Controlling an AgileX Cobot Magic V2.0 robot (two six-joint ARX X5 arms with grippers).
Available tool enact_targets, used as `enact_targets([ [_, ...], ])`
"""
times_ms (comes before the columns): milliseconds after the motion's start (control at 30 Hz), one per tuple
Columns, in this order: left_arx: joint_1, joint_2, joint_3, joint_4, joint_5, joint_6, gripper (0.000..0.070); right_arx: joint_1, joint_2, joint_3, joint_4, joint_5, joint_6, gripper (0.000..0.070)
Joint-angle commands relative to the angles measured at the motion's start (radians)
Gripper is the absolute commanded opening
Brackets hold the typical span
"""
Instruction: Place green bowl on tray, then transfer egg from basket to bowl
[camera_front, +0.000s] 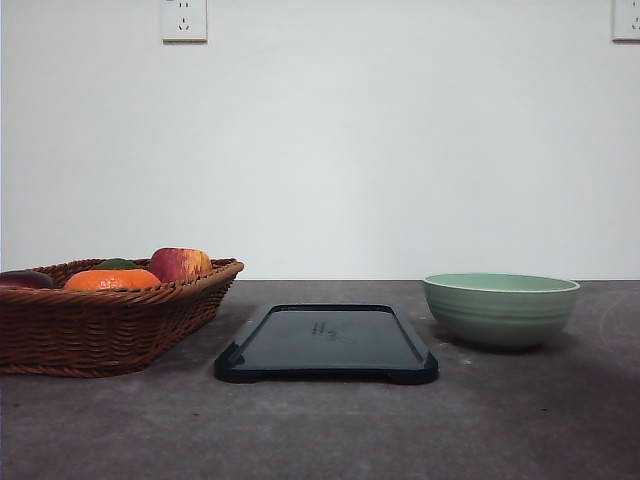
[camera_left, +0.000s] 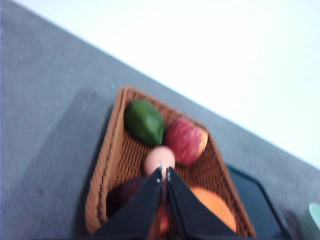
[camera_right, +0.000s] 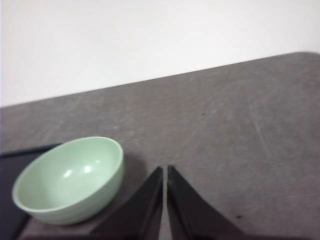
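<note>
Nearby, green bowl (camera_right: 70, 180) beside right end effector (camera_right: 164, 172) (apart)

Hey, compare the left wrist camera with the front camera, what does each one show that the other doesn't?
Left wrist camera alone: the left gripper, fingertips together, above the basket, and the pale egg lying among the fruit, just beyond those fingertips. Front camera alone: the green bowl's whole ridged side, standing on the table right of the tray, and two wall outlets. Both share the basket, red apple, orange, green fruit and tray.
</note>
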Motion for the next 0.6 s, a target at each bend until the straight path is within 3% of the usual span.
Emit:
enact_targets([
  [0, 0.001, -0.001, -0.019, 0.026, -0.021, -0.013, 0.0000, 0.002, 0.001, -0.004, 0.017, -0.014, 0.066, 0.0007],
  [200, 0.001, -0.001, -0.007, 0.091, -0.030, -0.010, 0.0000, 0.002, 0.001, -0.003, 0.078, -0.022, 0.058, 0.0007],
  [367, 0.001, 0.005, 0.038, 0.078, -0.030, 0.053, 0.0000, 0.002, 0.002, 0.027, 0.052, -0.040, 0.059, 0.0007],
  [567, 0.000, 0.055, 0.149, -0.057, -0.030, 0.134, 0.0000, 0.002, 0.032, 0.105, 0.015, -0.058, 0.075, 0.0007],
])
